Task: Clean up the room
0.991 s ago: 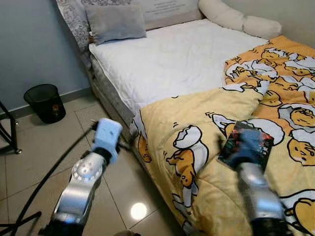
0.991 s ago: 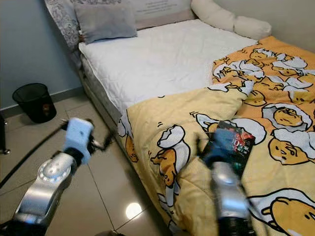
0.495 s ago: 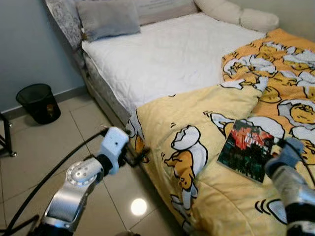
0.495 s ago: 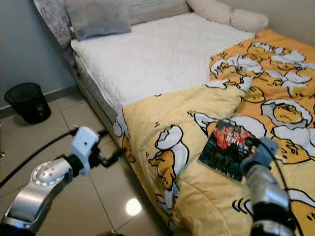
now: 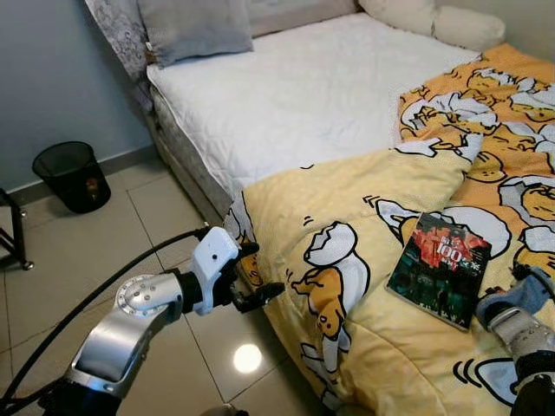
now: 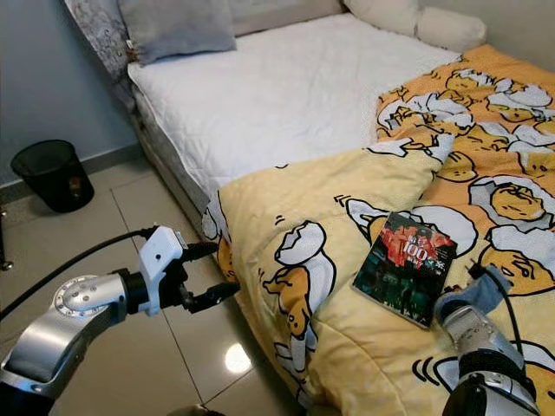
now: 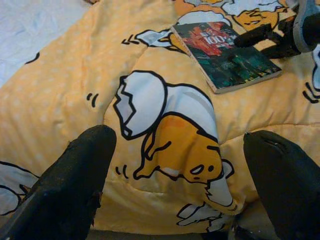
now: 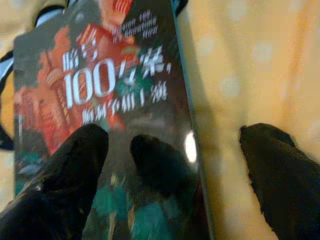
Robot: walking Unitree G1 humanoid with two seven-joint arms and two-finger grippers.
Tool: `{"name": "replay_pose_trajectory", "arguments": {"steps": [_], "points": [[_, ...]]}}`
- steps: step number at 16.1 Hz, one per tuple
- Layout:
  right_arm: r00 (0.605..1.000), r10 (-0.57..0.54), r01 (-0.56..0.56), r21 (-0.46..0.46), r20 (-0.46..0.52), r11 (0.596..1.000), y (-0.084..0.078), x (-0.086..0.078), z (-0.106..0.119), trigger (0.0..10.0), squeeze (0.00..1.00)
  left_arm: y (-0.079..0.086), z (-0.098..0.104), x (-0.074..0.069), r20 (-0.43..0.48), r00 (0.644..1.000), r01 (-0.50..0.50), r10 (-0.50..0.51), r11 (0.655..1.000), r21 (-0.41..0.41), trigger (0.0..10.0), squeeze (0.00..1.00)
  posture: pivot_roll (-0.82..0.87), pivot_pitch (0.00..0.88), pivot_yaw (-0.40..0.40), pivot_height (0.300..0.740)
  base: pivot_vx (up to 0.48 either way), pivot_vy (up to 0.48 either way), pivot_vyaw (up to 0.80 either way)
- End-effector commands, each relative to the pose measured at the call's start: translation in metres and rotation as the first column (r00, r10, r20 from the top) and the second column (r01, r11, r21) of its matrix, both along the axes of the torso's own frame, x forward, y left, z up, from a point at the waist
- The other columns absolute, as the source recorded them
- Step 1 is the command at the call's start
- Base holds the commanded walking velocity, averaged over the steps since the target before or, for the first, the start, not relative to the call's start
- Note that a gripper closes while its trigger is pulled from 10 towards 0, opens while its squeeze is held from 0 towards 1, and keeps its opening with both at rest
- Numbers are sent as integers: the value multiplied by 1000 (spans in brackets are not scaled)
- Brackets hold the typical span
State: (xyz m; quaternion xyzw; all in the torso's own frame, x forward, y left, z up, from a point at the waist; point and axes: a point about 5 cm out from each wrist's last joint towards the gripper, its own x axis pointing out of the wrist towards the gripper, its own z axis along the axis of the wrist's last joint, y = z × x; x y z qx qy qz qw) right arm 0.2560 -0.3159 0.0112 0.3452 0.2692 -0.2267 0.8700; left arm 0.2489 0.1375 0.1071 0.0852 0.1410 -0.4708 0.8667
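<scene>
A dark book (image 5: pixel 438 269) with a red cover picture and "100" on it lies flat on the yellow cartoon blanket (image 5: pixel 347 199) on the bed. My right gripper (image 8: pixel 172 134) is open at the book's near right edge. One of its fingers (image 8: pixel 65 185) is over the cover and the other over the blanket beside it. My left gripper (image 5: pixel 260 276) is open and raised beside the blanket's hanging edge at the bedside. It faces the blanket and holds nothing.
A black wastebasket (image 5: pixel 74 176) stands on the tiled floor by the blue wall. A grey pillow (image 5: pixel 195 26) lies at the head of the white mattress (image 5: pixel 295 95). A black cable (image 5: pixel 78 308) trails from my left arm. A black stand leg (image 5: pixel 13 234) is at far left.
My right arm has drawn back to the lower right, uncovering the book. My left gripper has swung in toward the blanket's edge. The camera has shifted slightly.
</scene>
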Motion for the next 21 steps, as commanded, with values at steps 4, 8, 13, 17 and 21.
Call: {"name": "replay_pose_trajectory", "arguments": {"steps": [4,8,13,17,21], "points": [[999,32,-35,285,16,958,37,-3,-20,10000,0,-4,3,-2,-10,1000,26,-26,1000,-7,10000,698,-89,0,10,740,0,0,0],[986,103,-150,414,134,898,59,11,-11,10000,0,-6,3,-3,-11,1000,23,-24,1000,-14,10000,698,-91,0,1,740,0,0,0],[982,123,-179,498,144,849,86,18,-14,10000,0,-10,2,-3,-13,1000,20,-21,1000,-22,10000,698,-86,0,-12,740,0,0,0],[995,80,-57,305,-66,951,80,-3,-39,10000,0,-7,2,-2,-7,1000,1,-1,1000,-3,10000,698,-69,0,-11,740,0,0,0],[996,-8,34,286,-91,958,89,-5,-47,10000,0,-4,-1,-3,-10,1000,4,-4,1000,28,10000,698,-56,0,2,740,0,0,0]]}}
